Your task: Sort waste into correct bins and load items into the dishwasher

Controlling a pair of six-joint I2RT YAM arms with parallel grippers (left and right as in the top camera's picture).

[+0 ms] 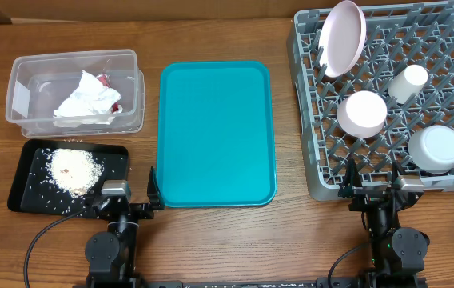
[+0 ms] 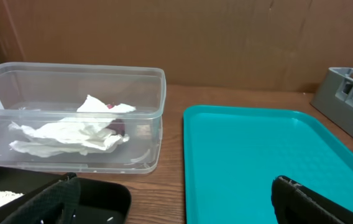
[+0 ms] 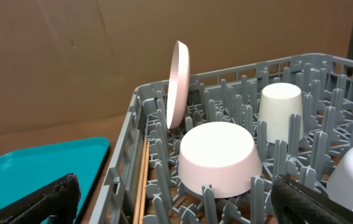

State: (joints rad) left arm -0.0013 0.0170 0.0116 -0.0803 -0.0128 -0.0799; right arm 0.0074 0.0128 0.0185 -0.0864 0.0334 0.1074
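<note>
Standing on edge

A pale pink plate (image 1: 341, 36) is standing nearly upright in the grey rack's (image 1: 451, 48) far left corner, its edge running front to back. Left fingers (image 2: 46, 199) and right fingers (image 3: 40, 199) are hanging spread, gripping nothing.

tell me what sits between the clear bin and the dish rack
The empty teal tray lies between the clear bin and dish rack, shown in the overhead view.
</note>
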